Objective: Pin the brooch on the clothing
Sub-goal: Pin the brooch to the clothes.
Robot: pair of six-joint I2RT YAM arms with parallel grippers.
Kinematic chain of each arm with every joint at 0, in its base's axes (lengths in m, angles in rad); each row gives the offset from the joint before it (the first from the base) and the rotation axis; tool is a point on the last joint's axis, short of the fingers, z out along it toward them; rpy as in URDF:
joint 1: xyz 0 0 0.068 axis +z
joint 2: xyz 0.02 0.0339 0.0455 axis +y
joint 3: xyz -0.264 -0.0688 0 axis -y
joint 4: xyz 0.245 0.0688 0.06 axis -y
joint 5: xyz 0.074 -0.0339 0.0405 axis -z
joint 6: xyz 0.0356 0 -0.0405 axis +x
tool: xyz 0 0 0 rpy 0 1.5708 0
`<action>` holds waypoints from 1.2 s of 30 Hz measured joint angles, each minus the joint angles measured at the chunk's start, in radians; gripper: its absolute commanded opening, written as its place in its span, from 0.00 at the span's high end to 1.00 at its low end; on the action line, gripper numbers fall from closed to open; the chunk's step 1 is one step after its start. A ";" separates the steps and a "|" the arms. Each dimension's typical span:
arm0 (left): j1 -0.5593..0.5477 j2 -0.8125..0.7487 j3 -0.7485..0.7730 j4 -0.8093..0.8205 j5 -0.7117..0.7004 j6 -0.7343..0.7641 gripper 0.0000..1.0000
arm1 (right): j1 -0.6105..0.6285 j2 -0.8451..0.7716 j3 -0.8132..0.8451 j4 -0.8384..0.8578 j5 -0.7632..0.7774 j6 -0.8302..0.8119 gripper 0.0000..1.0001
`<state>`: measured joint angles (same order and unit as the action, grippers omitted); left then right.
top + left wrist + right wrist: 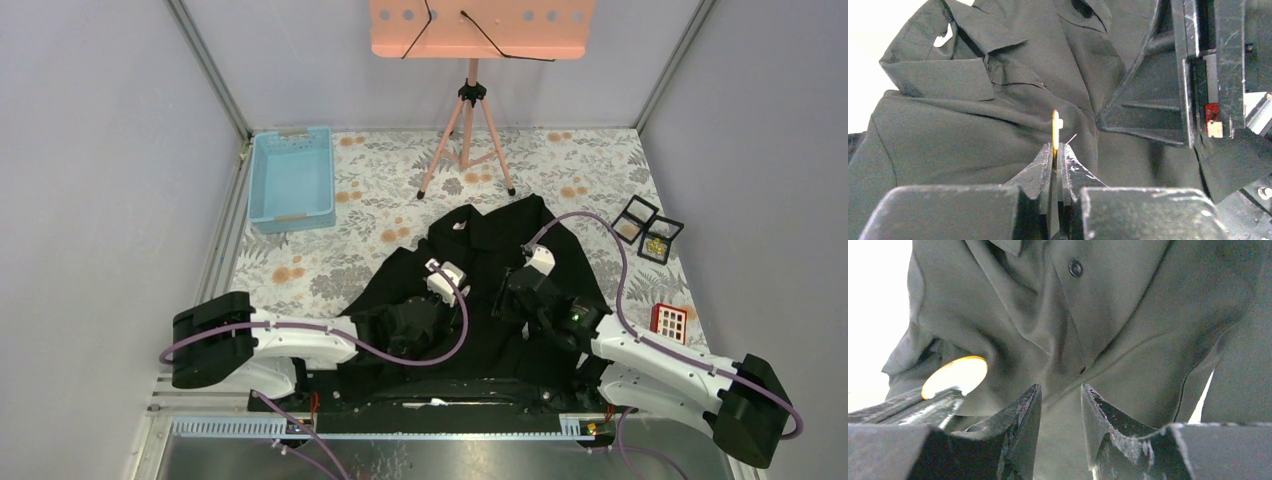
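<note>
The left gripper point(1057, 150) is squeezed shut on the brooch point(1055, 131), a thin gold-rimmed piece. In the left wrist view the brooch is seen from its edge. It stands straight up out of the fingertips, with its long side going up and down. A tiny thin pin point(1071, 138) pokes out to the right of it. In the right wrist view the same brooch looks like an oval, whitish disc with a gold rim, its flat face toward that camera. It sits over the chest of the shirt point(500, 240), clear of the cloth.

The right gripper point(1060, 397) is just beside it. Its jaws are partly apart with nothing between them, low over the cloth near a dark button point(1076, 268).

The black shirt lies spread on the flowery table point(350, 200). Its collar points away from the arms and its bottom edge is near them, so its long side runs from near to far. A small white tag point(460, 226) shows in the collar, too small to read.

Farther off are a blue basket point(292, 178), a pink stand point(470, 110), two little black boxes point(648, 230) and a red box point(668, 320).
</note>
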<state>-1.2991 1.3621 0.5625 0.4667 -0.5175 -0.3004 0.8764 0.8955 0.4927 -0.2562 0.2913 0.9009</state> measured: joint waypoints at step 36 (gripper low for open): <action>-0.065 0.307 0.239 -0.167 -0.007 0.648 1.00 | 0.000 -0.451 0.021 -0.424 0.328 -0.032 0.39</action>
<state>-1.3640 1.6688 0.8013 0.2996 -0.5247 0.3477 0.8761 0.4446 0.5137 -0.6800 0.6189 0.8684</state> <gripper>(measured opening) 0.039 0.601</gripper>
